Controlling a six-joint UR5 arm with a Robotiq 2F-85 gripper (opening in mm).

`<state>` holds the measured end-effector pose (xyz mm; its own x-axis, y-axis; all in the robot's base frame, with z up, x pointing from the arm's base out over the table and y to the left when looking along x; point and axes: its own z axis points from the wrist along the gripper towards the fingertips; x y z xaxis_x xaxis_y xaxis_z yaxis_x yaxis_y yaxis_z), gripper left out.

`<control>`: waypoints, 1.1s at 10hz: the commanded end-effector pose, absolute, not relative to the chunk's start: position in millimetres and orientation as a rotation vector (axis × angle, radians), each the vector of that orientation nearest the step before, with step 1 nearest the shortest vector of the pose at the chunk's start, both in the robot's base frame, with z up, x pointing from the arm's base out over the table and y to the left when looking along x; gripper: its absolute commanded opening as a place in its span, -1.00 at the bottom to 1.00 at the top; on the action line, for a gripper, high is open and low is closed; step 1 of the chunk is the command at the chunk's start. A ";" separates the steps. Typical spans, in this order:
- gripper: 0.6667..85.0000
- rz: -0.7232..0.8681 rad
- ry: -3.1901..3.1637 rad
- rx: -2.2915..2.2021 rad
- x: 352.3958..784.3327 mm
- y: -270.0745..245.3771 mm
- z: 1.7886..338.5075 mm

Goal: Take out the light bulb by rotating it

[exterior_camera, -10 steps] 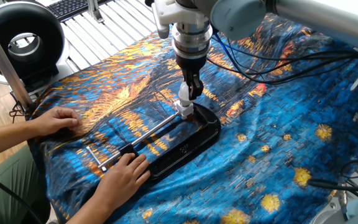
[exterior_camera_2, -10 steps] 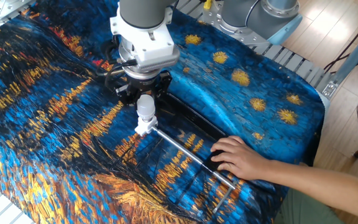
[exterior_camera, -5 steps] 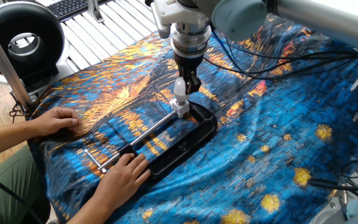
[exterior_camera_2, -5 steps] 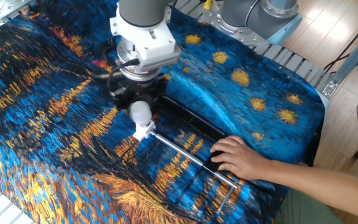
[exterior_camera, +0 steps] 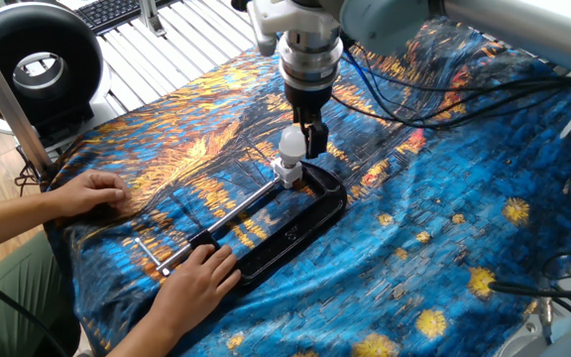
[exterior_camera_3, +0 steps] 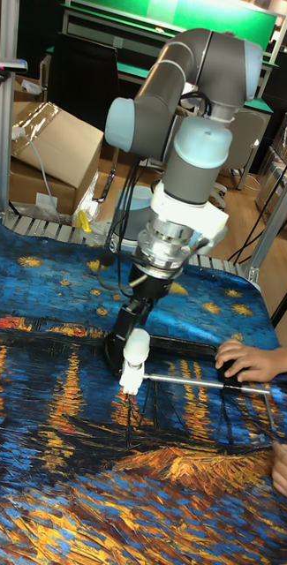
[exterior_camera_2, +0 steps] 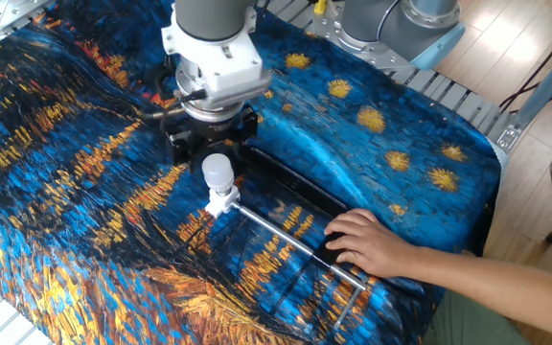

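The light bulb (exterior_camera: 291,142) (exterior_camera_2: 218,171) (exterior_camera_3: 136,344) is a small frosted white globe standing upright in a short white socket (exterior_camera: 285,177) (exterior_camera_2: 220,201) (exterior_camera_3: 129,380). The socket sits at the end of a metal rod (exterior_camera: 241,205) (exterior_camera_2: 286,236). My gripper (exterior_camera: 303,137) (exterior_camera_2: 214,146) (exterior_camera_3: 128,323) hangs just above and behind the bulb. It is open, its black fingers (exterior_camera_2: 181,146) spread wider than the globe and off its surface. The whole bulb shows in both fixed views.
A black clamp frame (exterior_camera: 295,230) (exterior_camera_2: 290,184) lies beside the rod on the blue and orange painted cloth. A person's hands (exterior_camera: 198,273) (exterior_camera: 92,188) (exterior_camera_2: 367,244) (exterior_camera_3: 249,362) press on the rod and the cloth. Cables (exterior_camera: 434,94) trail behind the arm. A black ring-shaped device (exterior_camera: 36,64) stands at the far left.
The gripper was shut around the bulb a second ago. It has since opened and drawn up and back, leaving the bulb uncovered in its socket. The hands have stayed put.
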<state>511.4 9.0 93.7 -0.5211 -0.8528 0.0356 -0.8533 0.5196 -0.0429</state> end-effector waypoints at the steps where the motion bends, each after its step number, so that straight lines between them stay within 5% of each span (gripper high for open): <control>1: 0.72 -0.057 -2.877 1.111 492.5 22.1 91.9; 11: 0.56 -0.159 -3.044 0.724 506.5 44.1 87.0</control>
<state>502.2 38.1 85.6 -0.8692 -0.4945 0.0047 -0.4925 0.8663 0.0835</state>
